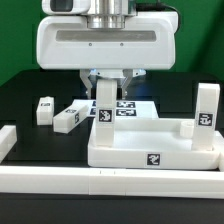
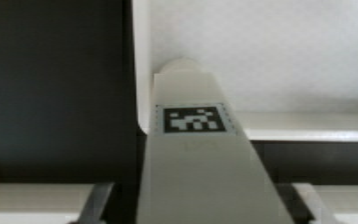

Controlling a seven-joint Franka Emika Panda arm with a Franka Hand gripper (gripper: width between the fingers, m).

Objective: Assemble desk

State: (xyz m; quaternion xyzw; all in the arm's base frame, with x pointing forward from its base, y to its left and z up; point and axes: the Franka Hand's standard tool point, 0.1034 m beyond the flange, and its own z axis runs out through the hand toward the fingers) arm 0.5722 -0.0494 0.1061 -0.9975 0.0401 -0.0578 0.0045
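The white tray-like tabletop point(image 1: 150, 148) lies on the black table, and it also shows in the wrist view point(image 2: 274, 60). One white leg point(image 1: 207, 108) stands upright on its corner at the exterior view's right. My gripper point(image 1: 105, 88) is shut on another white leg point(image 1: 104, 108) and holds it upright over the tabletop's corner at the exterior view's left. In the wrist view this leg point(image 2: 197, 140) with its square marker fills the space between my fingers point(image 2: 105, 202), and my gripper point(image 2: 201, 208) is closed on it. Whether the leg touches the tabletop is hidden.
Two loose white legs point(image 1: 44, 108) point(image 1: 68, 119) lie on the table at the exterior view's left. The marker board point(image 1: 127, 108) lies behind the tabletop. A long white border rail point(image 1: 100, 186) runs along the front, and another point(image 1: 8, 142) stands at the left.
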